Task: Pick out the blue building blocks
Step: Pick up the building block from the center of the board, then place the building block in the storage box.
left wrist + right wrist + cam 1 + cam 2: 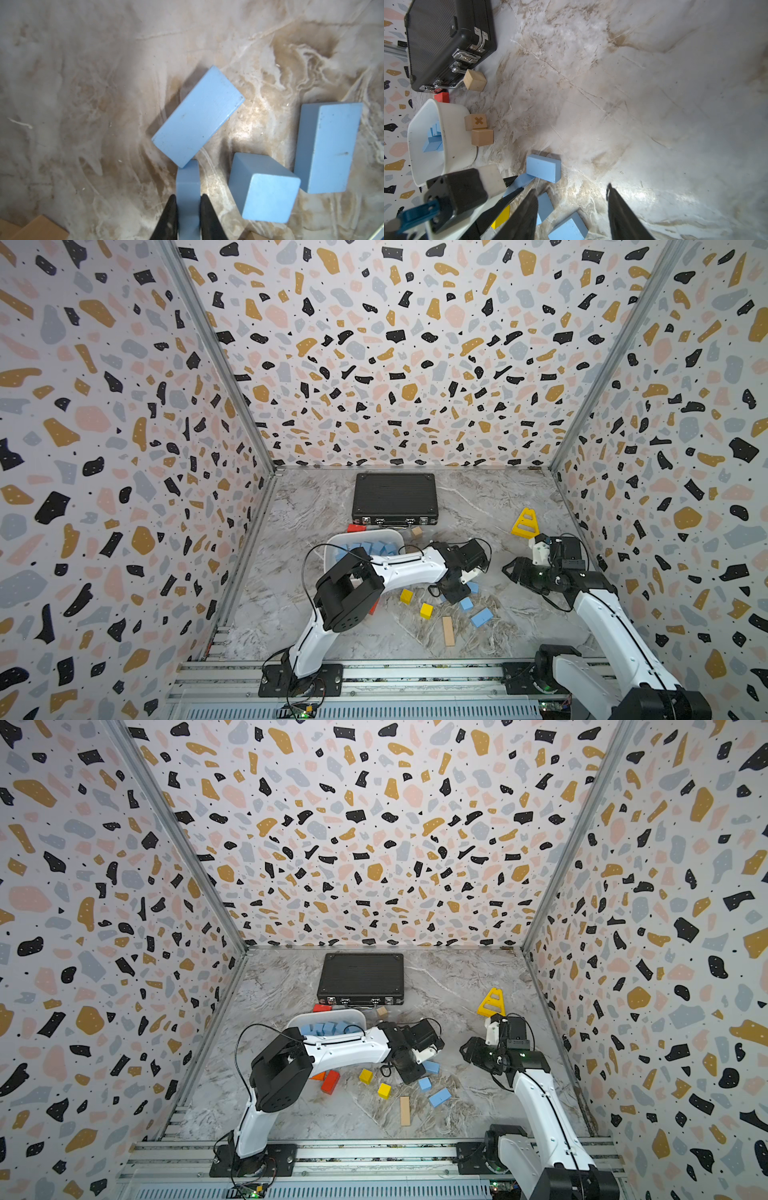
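My left gripper [188, 199] is shut on a thin light-blue block [188, 182], low over the marble table. Beside it lie three more blue building blocks: a flat one [197, 118], a cube [268, 197] and a bar [328, 145]. In both top views they show to the right of the left gripper [451, 593], as a cube [466, 604], a flat one [482, 617] and a bar. More blue blocks [374, 549] lie in the white bin [365, 536]. My right gripper [572, 193] hangs open and empty to their right [508, 570].
A shut black case [394, 497] stands at the back. A yellow triangle piece [525, 524] lies at the back right. Two yellow cubes [406, 596], a tan bar [448, 630] and red blocks [330, 1081] lie near the front. Tan cubes [481, 137] sit by the bin.
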### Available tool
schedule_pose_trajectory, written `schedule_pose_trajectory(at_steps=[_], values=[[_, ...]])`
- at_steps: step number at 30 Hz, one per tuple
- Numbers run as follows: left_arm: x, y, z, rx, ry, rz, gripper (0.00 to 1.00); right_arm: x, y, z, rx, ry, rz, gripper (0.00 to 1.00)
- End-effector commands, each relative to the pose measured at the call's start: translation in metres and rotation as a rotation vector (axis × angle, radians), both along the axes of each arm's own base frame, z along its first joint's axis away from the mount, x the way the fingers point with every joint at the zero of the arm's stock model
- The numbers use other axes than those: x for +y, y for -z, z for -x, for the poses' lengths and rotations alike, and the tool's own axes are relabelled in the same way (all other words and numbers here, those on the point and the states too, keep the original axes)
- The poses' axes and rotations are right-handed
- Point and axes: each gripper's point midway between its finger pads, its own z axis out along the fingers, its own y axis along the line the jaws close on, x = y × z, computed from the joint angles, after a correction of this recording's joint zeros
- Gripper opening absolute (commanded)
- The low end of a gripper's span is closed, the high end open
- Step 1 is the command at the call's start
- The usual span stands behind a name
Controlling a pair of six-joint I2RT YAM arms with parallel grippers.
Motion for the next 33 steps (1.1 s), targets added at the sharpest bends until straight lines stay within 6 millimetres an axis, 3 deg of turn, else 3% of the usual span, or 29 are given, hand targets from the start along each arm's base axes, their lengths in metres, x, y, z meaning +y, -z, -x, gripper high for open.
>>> schedule_pose_trajectory(at_steps=[1, 9, 15, 19, 26, 31, 33], values=[[0.002, 0.001, 0.001, -0.006, 0.015, -0.016, 0.12, -0.001, -0.011, 0.002, -0.021, 0.007, 0.003, 0.56], [0.002, -0.035, -0.006, -0.067, 0.058, 0.028, 0.02, 0.008, -0.033, -0.001, -0.078, 0.009, -0.070, 0.56], [0.028, -0.067, -0.014, -0.061, 0.061, 0.039, 0.00, 0.016, -0.046, -0.004, -0.114, -0.024, -0.076, 0.55], [0.059, -0.085, -0.021, -0.012, 0.048, 0.052, 0.00, 0.031, -0.051, -0.005, -0.126, -0.076, -0.081, 0.55], [0.137, -0.115, -0.039, 0.013, 0.005, 0.011, 0.00, 0.060, -0.058, -0.020, -0.171, -0.142, -0.091, 0.55], [0.191, -0.126, -0.060, -0.033, -0.005, -0.006, 0.00, 0.090, -0.053, -0.029, -0.176, -0.231, -0.071, 0.55], [0.204, -0.127, -0.063, -0.022, 0.046, 0.027, 0.00, 0.101, -0.053, -0.030, -0.187, -0.267, -0.059, 0.54]])
